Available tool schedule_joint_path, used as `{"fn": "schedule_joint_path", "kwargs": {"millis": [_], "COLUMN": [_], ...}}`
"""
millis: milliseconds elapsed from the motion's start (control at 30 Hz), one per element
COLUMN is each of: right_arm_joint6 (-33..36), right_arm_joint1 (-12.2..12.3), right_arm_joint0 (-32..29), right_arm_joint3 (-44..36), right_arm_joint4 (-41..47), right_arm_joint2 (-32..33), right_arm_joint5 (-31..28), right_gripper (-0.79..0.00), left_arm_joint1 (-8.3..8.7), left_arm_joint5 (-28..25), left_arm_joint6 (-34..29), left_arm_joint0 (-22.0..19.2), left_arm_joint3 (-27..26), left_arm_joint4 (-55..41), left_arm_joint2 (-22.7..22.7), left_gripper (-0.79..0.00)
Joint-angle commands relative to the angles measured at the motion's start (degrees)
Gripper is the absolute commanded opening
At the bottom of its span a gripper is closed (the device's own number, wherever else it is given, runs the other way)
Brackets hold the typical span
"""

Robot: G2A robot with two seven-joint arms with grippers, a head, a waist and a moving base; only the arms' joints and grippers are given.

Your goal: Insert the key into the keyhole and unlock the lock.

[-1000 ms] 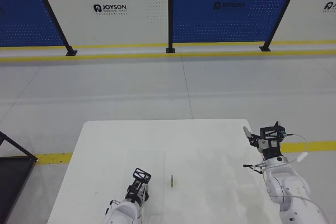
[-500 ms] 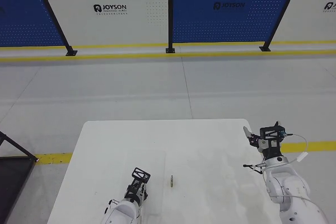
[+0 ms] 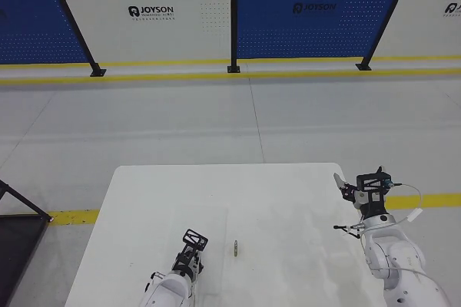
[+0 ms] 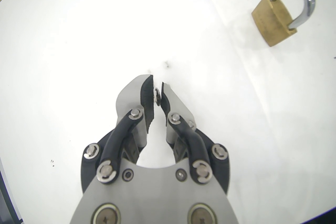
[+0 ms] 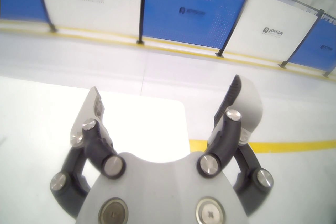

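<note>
Key [image 4: 157, 97] — apparently the small metal piece seen edge-on — sits between the closing left jaws. Lock [image 4: 275, 17] lies near, at their 3 o'clock, shackle shut — insertion and turning are both left. Right jaws stand apart at the desk's 3 o'clock edge.

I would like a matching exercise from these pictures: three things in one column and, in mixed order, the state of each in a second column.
Things:
1. padlock
2. key
3. right gripper

States:
a. open, holding nothing
b. lying free on the table
c. between the left gripper's closing fingers

Pairs: 1-b; 2-c; 3-a
</note>
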Motion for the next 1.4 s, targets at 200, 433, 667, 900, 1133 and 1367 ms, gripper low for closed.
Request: {"fn": "schedule_joint_path", "kwargs": {"millis": [200, 433, 667, 900, 1133, 1367], "right_arm_joint6": [0.00, 0.00, 0.00, 0.00, 0.00, 0.62], "right_arm_joint1": [0.00, 0.00, 0.00, 0.00, 0.00, -0.06], "right_arm_joint0": [0.00, 0.00, 0.00, 0.00, 0.00, -3.71], "right_arm_joint3": [0.00, 0.00, 0.00, 0.00, 0.00, -1.92], "right_arm_joint4": [0.00, 0.00, 0.00, 0.00, 0.00, -5.43], "right_arm_joint2": [0.00, 0.00, 0.00, 0.00, 0.00, -4.79], "right_arm_joint5": [0.00, 0.00, 0.00, 0.00, 0.00, -5.33], "right_gripper": [0.000, 0.000, 0.000, 0.000, 0.000, 0.000], "left_arm_joint1": [-0.02, 0.22, 0.73, 1.99, 3.37, 3.99], "left_arm_joint5": [0.19, 0.32, -1.04, -13.89, -31.43, -39.46], "left_arm_joint6": [0.24, 1.42, 7.81, 26.62, 47.99, 56.72], "left_arm_joint0": [0.48, 2.77, 7.04, 13.39, 16.18, 14.25], "left_arm_joint3": [-0.69, -3.52, -8.97, -11.86, -7.94, -2.41], "left_arm_joint4": [0.40, 0.68, -2.87, -13.10, -17.30, -18.98], "left_arm_joint2": [-0.29, -1.47, -4.62, -11.59, -17.79, -19.90], "left_gripper": [-0.785, -0.785, -0.785, -0.785, -0.785, -0.785]}}
